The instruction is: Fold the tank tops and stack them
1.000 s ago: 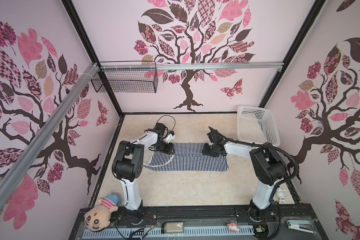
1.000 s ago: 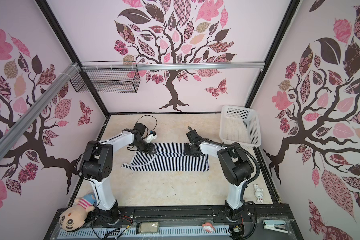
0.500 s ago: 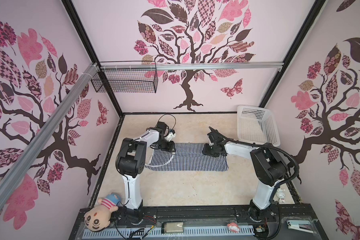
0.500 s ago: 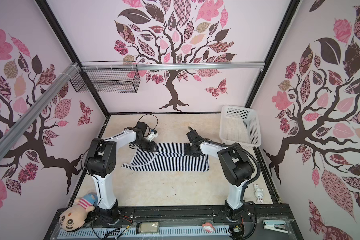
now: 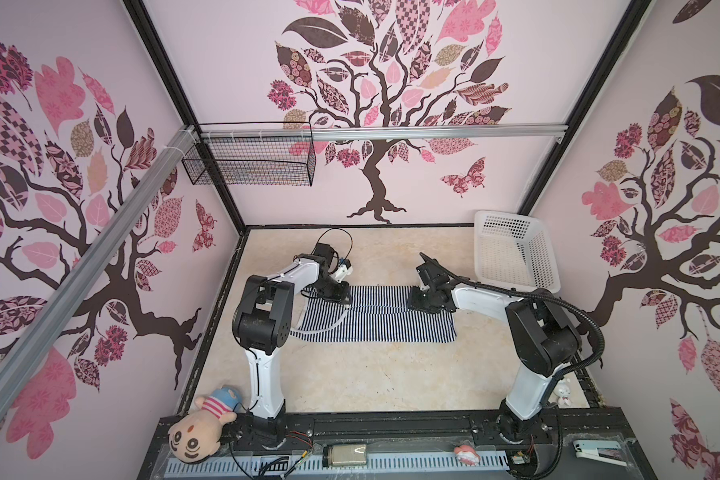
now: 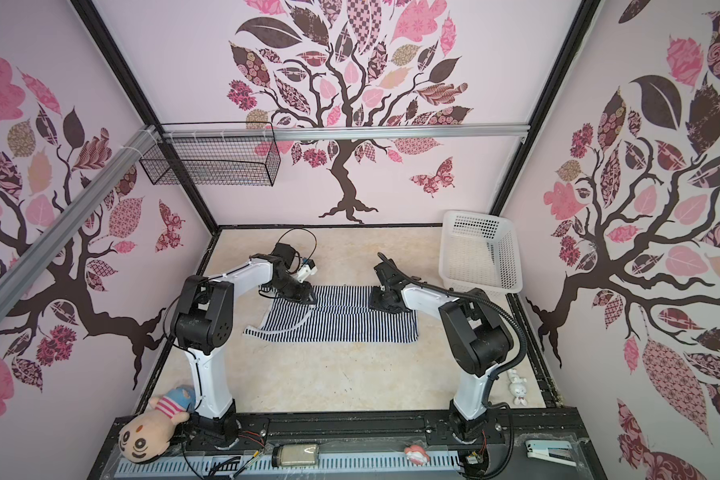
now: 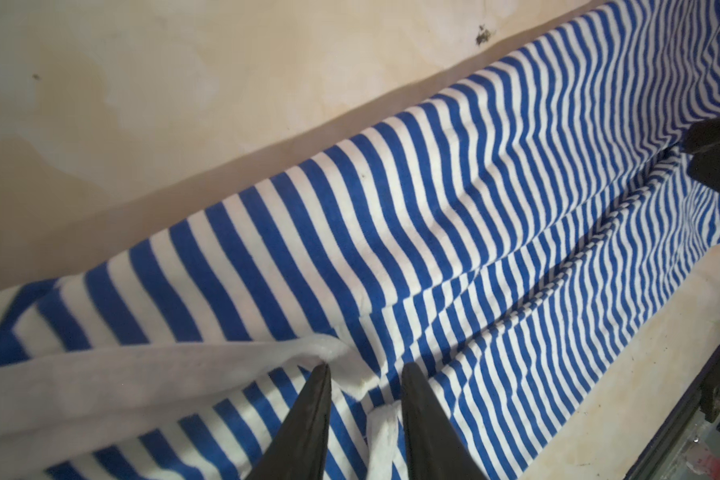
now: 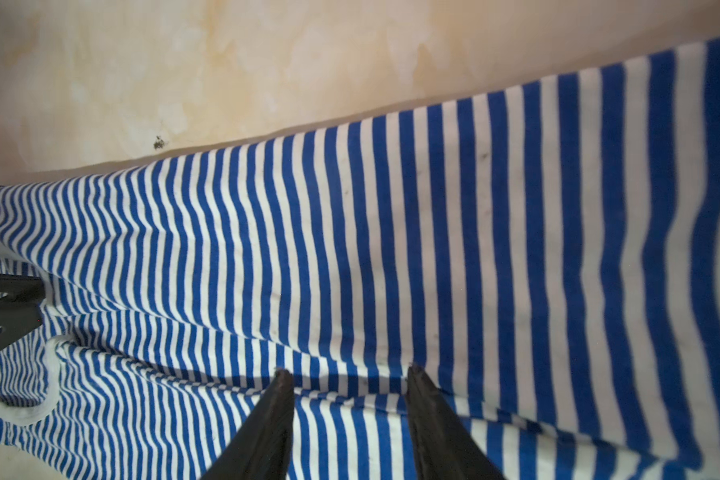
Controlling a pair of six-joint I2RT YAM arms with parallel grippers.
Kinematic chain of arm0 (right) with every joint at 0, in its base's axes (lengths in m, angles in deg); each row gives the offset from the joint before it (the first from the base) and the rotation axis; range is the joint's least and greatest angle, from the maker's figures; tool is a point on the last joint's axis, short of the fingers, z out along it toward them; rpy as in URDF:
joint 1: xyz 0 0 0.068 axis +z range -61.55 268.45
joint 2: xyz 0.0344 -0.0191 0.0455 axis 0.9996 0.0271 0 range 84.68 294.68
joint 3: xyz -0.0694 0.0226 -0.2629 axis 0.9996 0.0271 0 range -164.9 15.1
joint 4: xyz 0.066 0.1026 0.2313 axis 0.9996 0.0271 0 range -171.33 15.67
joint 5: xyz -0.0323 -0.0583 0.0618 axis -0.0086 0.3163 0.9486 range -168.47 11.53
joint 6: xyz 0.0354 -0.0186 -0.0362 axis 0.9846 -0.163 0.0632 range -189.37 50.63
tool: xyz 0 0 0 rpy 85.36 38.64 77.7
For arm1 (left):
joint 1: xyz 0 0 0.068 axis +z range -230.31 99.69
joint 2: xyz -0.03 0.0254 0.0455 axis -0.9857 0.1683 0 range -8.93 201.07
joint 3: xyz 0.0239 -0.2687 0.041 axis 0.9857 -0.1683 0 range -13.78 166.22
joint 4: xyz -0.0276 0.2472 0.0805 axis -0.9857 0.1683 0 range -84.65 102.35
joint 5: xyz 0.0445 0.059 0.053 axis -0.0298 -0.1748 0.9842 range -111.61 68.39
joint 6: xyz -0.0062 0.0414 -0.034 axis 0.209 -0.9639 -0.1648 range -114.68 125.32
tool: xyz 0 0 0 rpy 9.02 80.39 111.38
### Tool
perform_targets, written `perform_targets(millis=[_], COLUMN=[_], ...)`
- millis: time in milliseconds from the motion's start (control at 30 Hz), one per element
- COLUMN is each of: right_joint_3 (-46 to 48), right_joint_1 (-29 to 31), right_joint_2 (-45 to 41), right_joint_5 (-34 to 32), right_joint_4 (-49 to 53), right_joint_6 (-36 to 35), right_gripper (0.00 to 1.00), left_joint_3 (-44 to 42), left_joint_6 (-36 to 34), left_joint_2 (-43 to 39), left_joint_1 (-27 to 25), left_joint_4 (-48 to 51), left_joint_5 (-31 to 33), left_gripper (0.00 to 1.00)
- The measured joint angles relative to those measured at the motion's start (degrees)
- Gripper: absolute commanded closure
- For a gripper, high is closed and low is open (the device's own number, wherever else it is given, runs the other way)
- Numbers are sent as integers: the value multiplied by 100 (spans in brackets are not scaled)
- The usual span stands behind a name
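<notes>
**1. Workpiece.** One tank top [image 5: 375, 326] is lying flat on the table [image 5: 350, 374], between the two arms. In both top views [image 6: 341, 328] its long axis is running left to right. The dark and white stripes are running across the long axis. A far strip of the garment is lying doubled over the near part, and the edge of that strip is showing as a line along the length. The end with the white edging [image 5: 321, 328] is pointing left. The straight hem end is pointing right.

**2. Left gripper.** The left gripper [image 5: 341, 299] is sitting low over the far-left part of the tank top. In the left wrist view [image 7: 366, 374] its jaws are standing apart, with the tips down at the cloth. A bunched loop of the white edging is lying between the tips. No pinch on the cloth is showing.

**3. Right gripper.** The right gripper [image 5: 416, 300] is sitting low over the far-right part, at the fold line. In the right wrist view [image 8: 348, 378] its jaws are standing apart. The tips are meeting the edge of the upper layer, and striped cloth is lying flat across the gap, unclamped.

**4. Surroundings.**
- A white plastic basket [image 5: 516, 266] is standing in the far right corner of the table, apart from the tank top.
- A black wire basket [image 5: 250, 166] is hanging from the rail on the back wall.
- A plush doll [image 5: 196, 428] is lying at the near left edge, beside the left arm's base.
</notes>
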Motion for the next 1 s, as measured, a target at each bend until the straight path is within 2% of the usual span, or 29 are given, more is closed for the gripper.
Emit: perform_targets(millis=[700,1000], right_joint_3=[9,61], right_joint_1=[0,-4], right_joint_2=[0,0], right_joint_5=[-2,-2], right_joint_4=[0,2], right_joint_6=[-13,-15], right_gripper=[54,55], left_joint_3=[0,0], left_joint_6=[-4,-24], left_joint_2=[33,90], left_joint_1=[-162,-192], left_joint_4=[2,-7], left_joint_5=[227,332], left_gripper=[79,98])
